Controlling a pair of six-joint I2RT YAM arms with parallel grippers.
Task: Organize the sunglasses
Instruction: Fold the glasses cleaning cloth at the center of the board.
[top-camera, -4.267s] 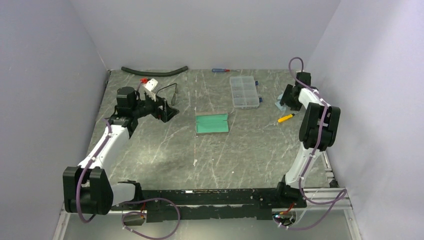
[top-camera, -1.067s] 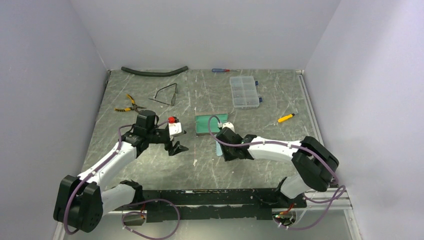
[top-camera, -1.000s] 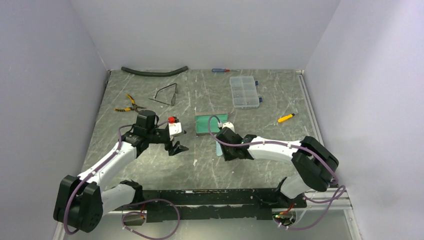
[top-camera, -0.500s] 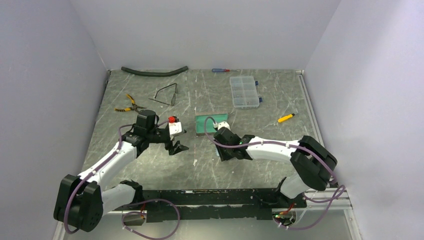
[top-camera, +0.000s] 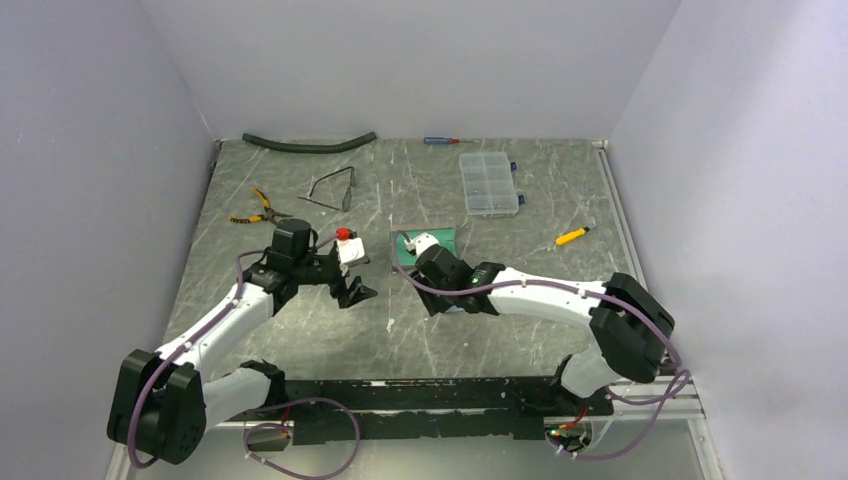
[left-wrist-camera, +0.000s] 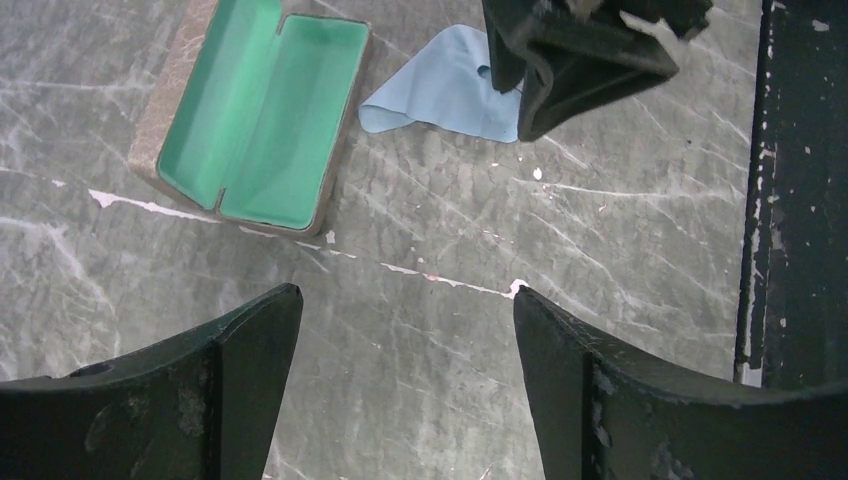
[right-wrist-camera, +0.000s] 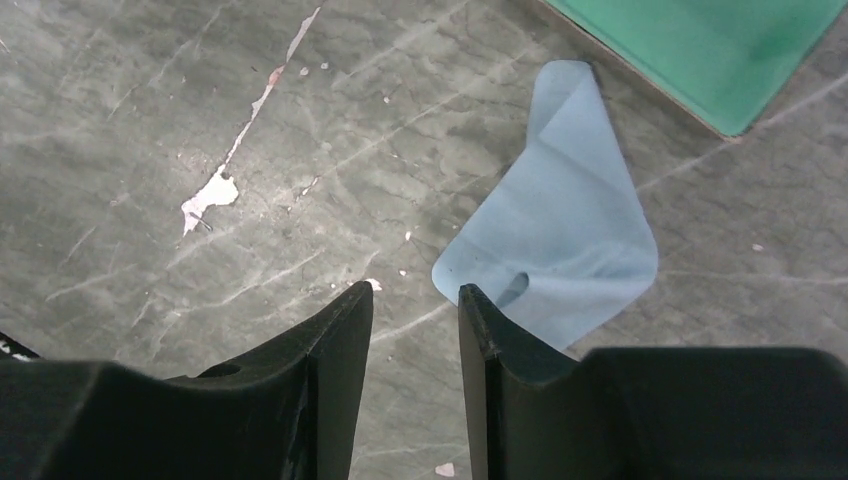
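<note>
Fingers (left-wrist-camera: 250, 350) on the left gripper (left-wrist-camera: 405, 300) are standing wide apart with nothing between them. The right gripper (right-wrist-camera: 415, 292) is showing only a narrow gap and gripping nothing either, with its tips hanging right at the cloth's edge. Going big to small: the table (top-camera: 500, 330) is carrying everything. The brown case (left-wrist-camera: 260, 110) is lying flat open near the middle with its teal lining up and nothing inside. The blue cloth (right-wrist-camera: 560, 220) is lying spread out just beside it, at its 3 o'clock in the left wrist view. The sunglasses (top-camera: 333, 190) are sitting way off around 11 o'clock on the table, looking unfolded as far as I can tell, with the pliers (top-camera: 258, 207) near their 9 o'clock and both grippers well apart from them. So I'm guessing this is barely getting going: the case is open and ready, but grabbing the glasses and casing them is all waiting to be done.
</note>
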